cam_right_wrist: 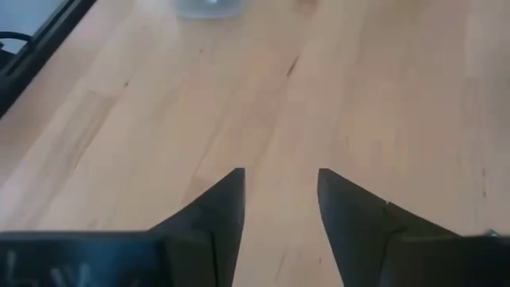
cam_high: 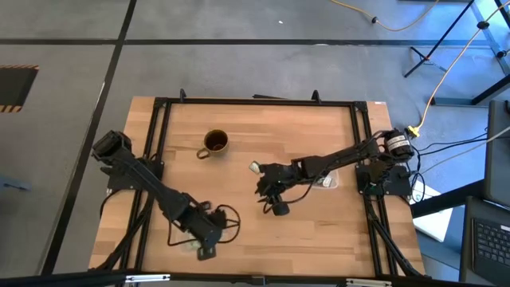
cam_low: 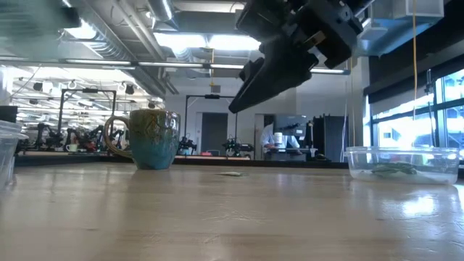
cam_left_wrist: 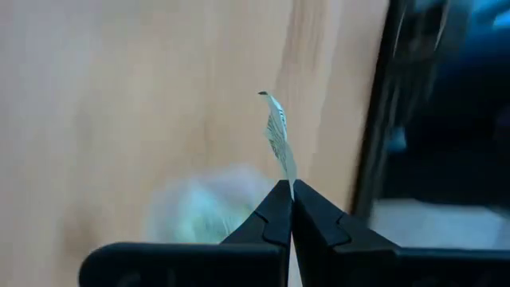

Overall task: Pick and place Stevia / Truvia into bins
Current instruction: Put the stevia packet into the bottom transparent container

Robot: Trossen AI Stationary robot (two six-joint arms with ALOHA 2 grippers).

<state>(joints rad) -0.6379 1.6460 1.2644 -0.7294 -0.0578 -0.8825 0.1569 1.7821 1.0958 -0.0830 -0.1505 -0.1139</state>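
Near table's front-left corner, left gripper [cam_left_wrist: 285,190] pinches sachet [cam_left_wrist: 279,139] upright above left bin [cam_left_wrist: 203,209]; right gripper [cam_right_wrist: 279,191] spread, empty, mid-table

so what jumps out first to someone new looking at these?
Probably the left gripper at the table's near left corner, shut on a thin sachet that sticks up from its fingertips. Next, the right gripper over the middle of the table, fingers apart with nothing between them. Then the brown mug toward the far side, and a clear bin at the right edge.
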